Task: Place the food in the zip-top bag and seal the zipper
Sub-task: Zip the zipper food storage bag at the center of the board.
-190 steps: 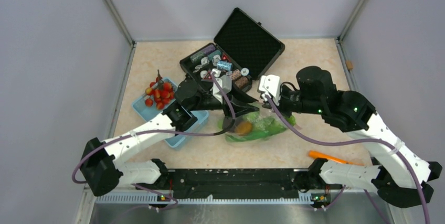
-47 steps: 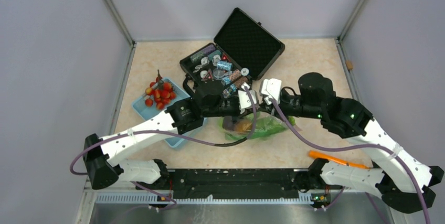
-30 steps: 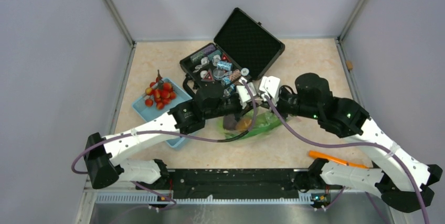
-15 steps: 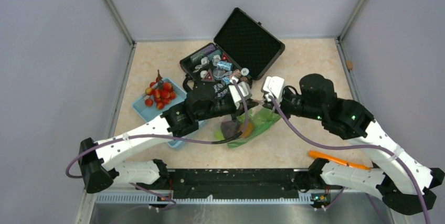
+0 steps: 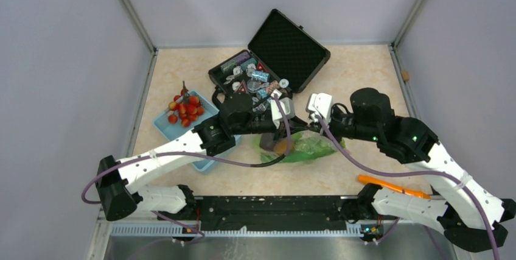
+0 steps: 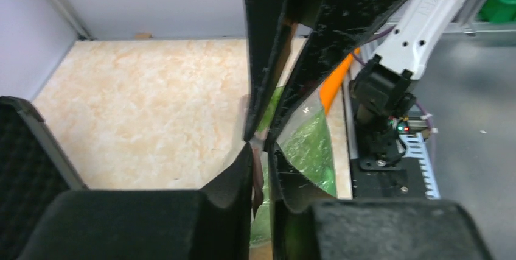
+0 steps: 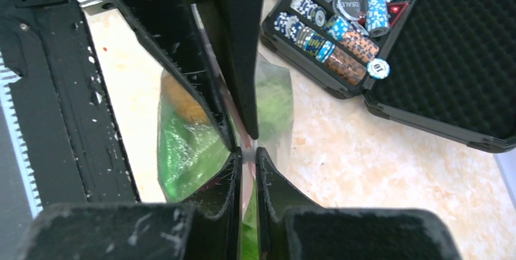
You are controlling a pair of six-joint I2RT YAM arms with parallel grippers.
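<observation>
My left gripper [image 6: 260, 148] is nipped almost closed on the zipper [image 6: 258, 181]. My right gripper [image 7: 246, 150] pinches the same pink strip, tip to tip with the left. The strip runs sideways out from both pinches. The bag [image 5: 301, 148] and its green food [image 7: 182, 150] lie just on the near side of my fingers. I judge each arm is nearer its own end, so sliding apart should seal it. Off behind my left gripper, tomatoes [image 5: 185, 106] sit in the basket [image 5: 160, 125], outside the bag.

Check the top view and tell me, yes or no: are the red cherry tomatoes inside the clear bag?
No, the red cherry tomatoes sit in the light blue basket, apart from the zip-top bag.
</observation>
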